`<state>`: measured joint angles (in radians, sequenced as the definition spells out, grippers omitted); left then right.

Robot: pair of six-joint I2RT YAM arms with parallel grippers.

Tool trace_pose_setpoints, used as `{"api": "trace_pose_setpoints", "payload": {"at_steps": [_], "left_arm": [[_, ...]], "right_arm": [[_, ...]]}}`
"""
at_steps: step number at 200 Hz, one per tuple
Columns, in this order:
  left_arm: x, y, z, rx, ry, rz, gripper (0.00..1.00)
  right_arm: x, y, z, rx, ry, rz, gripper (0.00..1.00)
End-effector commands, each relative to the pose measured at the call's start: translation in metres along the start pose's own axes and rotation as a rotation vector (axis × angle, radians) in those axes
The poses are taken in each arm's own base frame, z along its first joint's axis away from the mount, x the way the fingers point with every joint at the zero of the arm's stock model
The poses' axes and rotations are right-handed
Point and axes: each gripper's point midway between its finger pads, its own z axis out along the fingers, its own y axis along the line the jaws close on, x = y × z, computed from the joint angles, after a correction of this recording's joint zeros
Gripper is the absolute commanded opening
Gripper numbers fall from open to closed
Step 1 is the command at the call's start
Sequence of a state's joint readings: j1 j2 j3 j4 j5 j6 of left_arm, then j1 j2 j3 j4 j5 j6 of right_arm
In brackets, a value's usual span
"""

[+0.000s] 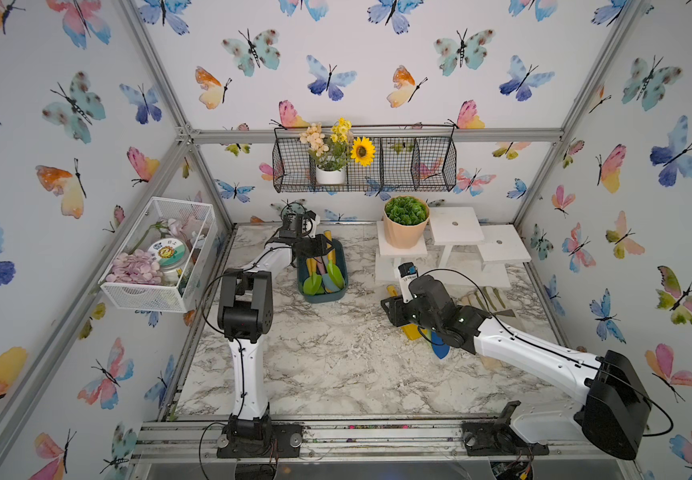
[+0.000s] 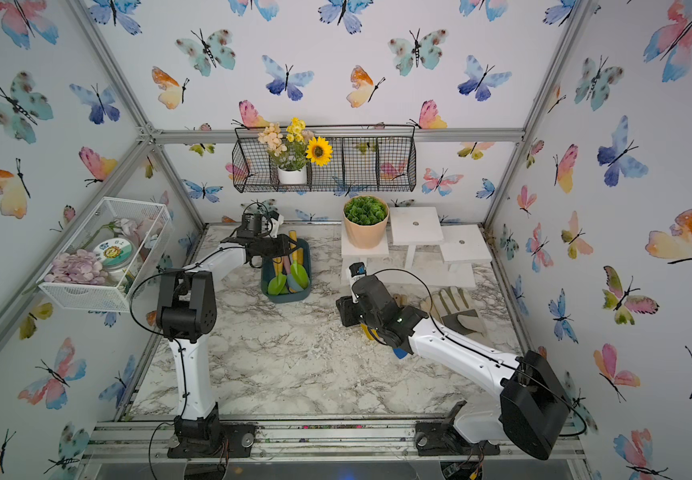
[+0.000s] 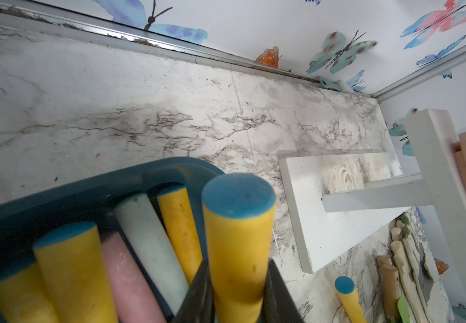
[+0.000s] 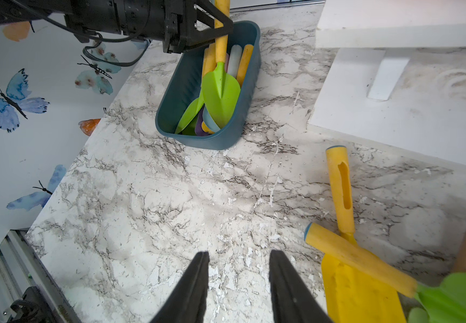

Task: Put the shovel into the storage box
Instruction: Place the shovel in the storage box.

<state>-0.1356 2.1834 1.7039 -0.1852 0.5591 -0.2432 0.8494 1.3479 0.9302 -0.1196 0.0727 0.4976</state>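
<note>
Marble table (image 1: 336,365) in butterfly-papered booth; shovel (image 1: 334,274) over box (image 1: 322,297).
Both top views: left gripper (image 1: 327,247) at box's far end, nearer arm by far; shovel's long axis runs with box's length, green blade toward near end. Left wrist: jaws pinched tight on yellow handle, which tilts up past far rim, above stored tools (image 3: 148,232). Right wrist: blade dipped inside box, handle not yet down; right gripper (image 4: 239,256) narrowly parted, empty, over bare table, well apart from box, spare shovels (image 4: 352,302) just beside. Likely next: lower handle, release.
</note>
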Motion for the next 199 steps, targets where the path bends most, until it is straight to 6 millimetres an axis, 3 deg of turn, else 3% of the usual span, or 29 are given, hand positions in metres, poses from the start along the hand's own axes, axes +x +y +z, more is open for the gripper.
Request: {"api": "trace_pose_setpoints", "payload": {"at_steps": [1, 20, 56, 117, 138, 141, 154, 199], "left_arm": [[0.011, 0.006, 0.008, 0.033, 0.051, -0.023, 0.27], [0.013, 0.011, 0.009, 0.015, 0.057, -0.034, 0.40], [0.005, 0.015, -0.001, -0.036, 0.028, -0.031, 0.50], [-0.002, 0.021, -0.040, -0.126, -0.040, -0.047, 0.50], [0.007, 0.015, -0.050, -0.124, -0.046, -0.062, 0.50], [0.001, 0.006, -0.059, -0.117, -0.067, -0.051, 0.50], [0.005, 0.001, -0.070, -0.117, -0.080, -0.057, 0.50], [0.027, -0.021, -0.099, -0.132, -0.088, -0.040, 0.51]], "right_arm": [[0.002, -0.009, -0.001, 0.036, -0.002, 0.007, 0.40], [0.002, -0.008, 0.000, 0.033, 0.001, 0.005, 0.40], [0.004, -0.008, 0.001, 0.031, 0.008, 0.004, 0.40], [0.006, -0.008, 0.004, 0.022, 0.003, -0.004, 0.40], [0.005, -0.008, 0.006, 0.024, 0.005, -0.024, 0.41], [0.004, -0.007, 0.006, 0.025, 0.004, -0.027, 0.41], [0.004, -0.008, 0.008, 0.031, 0.009, -0.044, 0.42], [0.006, -0.014, 0.011, 0.070, 0.041, -0.118, 0.51]]}}
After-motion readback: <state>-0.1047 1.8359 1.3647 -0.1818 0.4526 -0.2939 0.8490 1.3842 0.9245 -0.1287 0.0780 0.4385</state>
